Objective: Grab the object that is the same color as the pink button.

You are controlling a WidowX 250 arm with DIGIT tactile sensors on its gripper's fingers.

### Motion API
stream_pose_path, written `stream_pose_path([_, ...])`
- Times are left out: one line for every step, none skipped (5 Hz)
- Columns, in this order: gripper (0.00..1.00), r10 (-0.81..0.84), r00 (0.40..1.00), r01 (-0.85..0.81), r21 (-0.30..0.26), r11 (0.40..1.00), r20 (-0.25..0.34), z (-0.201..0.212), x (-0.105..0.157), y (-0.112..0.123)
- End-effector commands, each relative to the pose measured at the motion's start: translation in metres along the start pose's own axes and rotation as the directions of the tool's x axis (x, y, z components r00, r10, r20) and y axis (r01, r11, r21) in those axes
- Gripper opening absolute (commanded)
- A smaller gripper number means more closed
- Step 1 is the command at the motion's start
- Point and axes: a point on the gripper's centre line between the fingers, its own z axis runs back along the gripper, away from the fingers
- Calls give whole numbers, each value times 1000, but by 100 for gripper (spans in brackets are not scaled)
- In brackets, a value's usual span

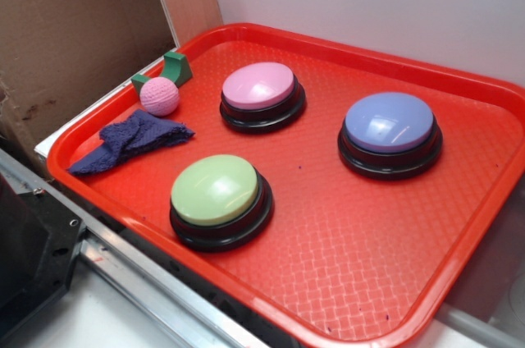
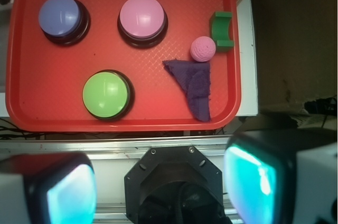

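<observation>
While the hand (image 2: 161, 184) hangs high above the scene, well clear of everything, its two fingers (image 2: 253, 179) stand spread wide apart at the bottom corners of the wrist view, with nothing between them. A red plastic tray (image 1: 344, 282) with a raised rim and a textured floor carries all the objects. The small pink ball (image 1: 159, 96), knitted and bumpy, sits on the tray close to one rim, touching or just beside the green curved block (image 1: 174, 66), which lies up against that rim. A crumpled dark blue cloth (image 1: 131, 139) lies just beside the ball; in the wrist view one of its corners meets the ball's lower edge, though whether the two truly touch cannot be told. The pink button (image 1: 262, 94), a glossy pale pink dome on a black base, stands near the ball toward the tray's middle, with a gap of bare tray between them. The lavender-blue button (image 1: 389, 132) stands well apart from the ball on the far side of the pink one, and the green button (image 1: 220, 199) stands near the tray's front rim, beside the cloth but not touching it. Brown cardboard (image 1: 74, 28) rises behind the tray.
</observation>
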Motion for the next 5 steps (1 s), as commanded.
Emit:
stream_pose_path([100,0,1000,0,0,1000,0,0,0,0])
stream_pose_path([100,173,985,-172,-21,985,24,-20,13,9])
stream_pose_path([100,341,940,-340,-75,938,8,-38,23,19])
stream_pose_path([100,564,825,-559,-94,824,30,-62,36,41])
stream_pose_path([100,748,660,-741,-106,663,68,-85,44,56])
